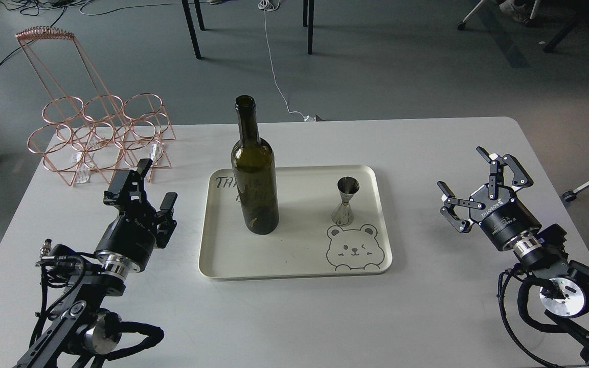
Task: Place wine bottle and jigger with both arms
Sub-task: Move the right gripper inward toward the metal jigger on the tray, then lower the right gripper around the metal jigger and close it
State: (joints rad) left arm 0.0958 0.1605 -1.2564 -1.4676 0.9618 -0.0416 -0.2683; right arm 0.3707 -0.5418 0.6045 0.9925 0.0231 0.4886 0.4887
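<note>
The tall dark olive-green wine bottle (pixel 254 176) stands upright on the left half of a cream tray (pixel 294 258). The small silvery jigger (pixel 346 201) stands upright on the tray's right half, just above a printed bear face. My left gripper (pixel 152 188) hovers over the table left of the tray, open with nothing between its fingers. My right gripper (pixel 466 176) is right of the tray, fingers spread wide and empty. Both grippers are apart from the bottle and the jigger.
A copper wire bottle rack (pixel 97 135) stands at the table's back left corner, just behind my left gripper. The white table (pixel 294 317) ends close behind the tray. Chair legs and cables lie on the floor beyond.
</note>
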